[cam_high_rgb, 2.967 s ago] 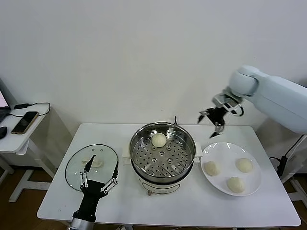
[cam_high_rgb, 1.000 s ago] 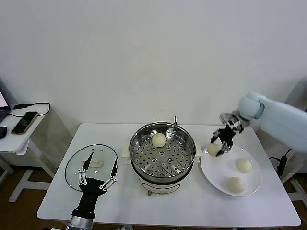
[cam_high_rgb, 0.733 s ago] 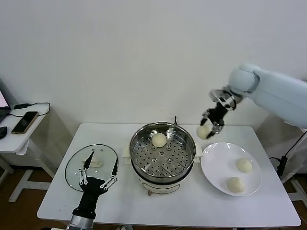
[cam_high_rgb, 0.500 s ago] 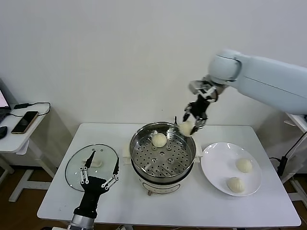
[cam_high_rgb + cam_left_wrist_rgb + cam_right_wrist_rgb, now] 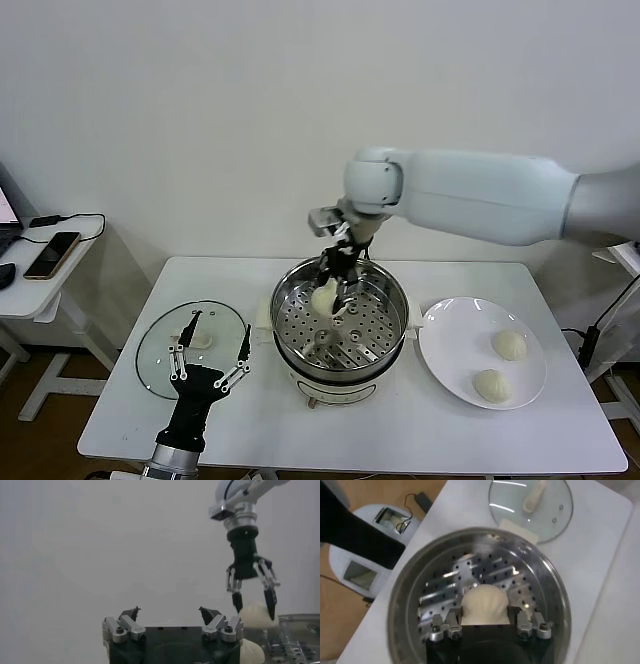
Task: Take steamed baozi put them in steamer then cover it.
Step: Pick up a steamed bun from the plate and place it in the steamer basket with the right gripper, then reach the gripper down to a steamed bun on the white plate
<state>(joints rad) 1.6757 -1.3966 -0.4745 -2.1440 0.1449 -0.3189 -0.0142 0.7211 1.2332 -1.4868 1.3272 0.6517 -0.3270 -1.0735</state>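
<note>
- Head view: a baozi point(image 5: 324, 296) is being held clenched in the right gripper point(image 5: 330, 290) above the steamer point(image 5: 340, 312) at frame centre, having been carried across from the white plate point(image 5: 455, 362) at lower right within the last second. Two baozi point(image 5: 509, 345) point(image 5: 489, 384) are being left on that plate, so roughly half the loading is judged outstanding. The bun seen earlier in the pot is being hidden behind the gripper.
- Left wrist view: the left gripper point(image 5: 171, 621) is being kept spread and empty at bottom centre; the right gripper point(image 5: 253, 603) is being seen at right, closed on the bun point(image 5: 256, 615).
- Right wrist view: the held baozi point(image 5: 484, 605) is being lowered over the perforated tray point(image 5: 445, 587); the cover point(image 5: 530, 506) is lying on the table at the top.
</note>
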